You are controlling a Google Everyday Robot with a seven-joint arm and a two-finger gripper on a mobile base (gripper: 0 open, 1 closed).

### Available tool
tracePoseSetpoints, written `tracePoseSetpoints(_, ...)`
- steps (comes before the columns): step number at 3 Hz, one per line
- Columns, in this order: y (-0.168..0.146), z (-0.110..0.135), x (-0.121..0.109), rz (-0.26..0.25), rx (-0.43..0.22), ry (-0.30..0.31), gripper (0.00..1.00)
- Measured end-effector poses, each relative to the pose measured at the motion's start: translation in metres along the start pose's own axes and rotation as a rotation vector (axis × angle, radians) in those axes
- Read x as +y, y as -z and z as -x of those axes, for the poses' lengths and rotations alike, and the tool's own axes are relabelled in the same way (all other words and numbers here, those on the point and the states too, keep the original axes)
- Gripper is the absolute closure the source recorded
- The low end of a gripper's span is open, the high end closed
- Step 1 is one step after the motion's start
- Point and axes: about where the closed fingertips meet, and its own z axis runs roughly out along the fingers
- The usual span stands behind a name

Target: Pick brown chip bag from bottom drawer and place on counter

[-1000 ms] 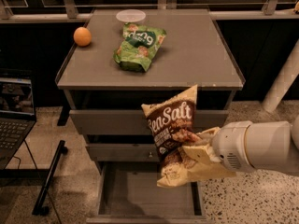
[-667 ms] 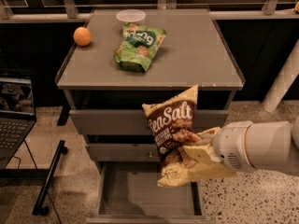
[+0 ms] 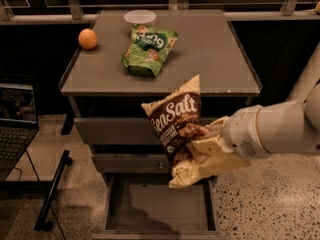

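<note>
The brown chip bag [image 3: 173,126], dark brown with cream ends and white "Sea Salt" lettering, hangs in the air in front of the cabinet's drawers. My gripper [image 3: 209,140] comes in from the right and is shut on the bag's lower right side. The bag's top corner reaches about the level of the counter's front edge. The bottom drawer [image 3: 160,209] stands pulled open below the bag, and its grey tray shows nothing inside. The counter [image 3: 215,59] is the flat grey top behind and above the bag.
On the counter lie a green chip bag [image 3: 148,49], an orange [image 3: 88,38] at the left edge and a clear round lid [image 3: 140,17] at the back. A laptop [image 3: 15,124] and a black stand leg [image 3: 52,194] are at the left. Speckled floor lies to the right.
My gripper has lifted the brown chip bag higher and slightly left, so its top now reaches the counter's front edge. Nothing else moved.
</note>
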Motion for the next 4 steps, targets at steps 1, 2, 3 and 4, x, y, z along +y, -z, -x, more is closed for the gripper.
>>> tracePoseSetpoints(1, 0.014, 0.034, -0.023, -0.005, 0.026, 0.057, 1.00)
tracePoseSetpoints(2, 0.027, 0.063, -0.049, -0.011, 0.047, 0.076, 1.00)
tracePoseSetpoints(3, 0.039, 0.082, -0.073, -0.032, 0.073, 0.073, 1.00)
tracePoseSetpoints(4, 0.055, 0.097, -0.101, -0.074, 0.064, 0.054, 1.00)
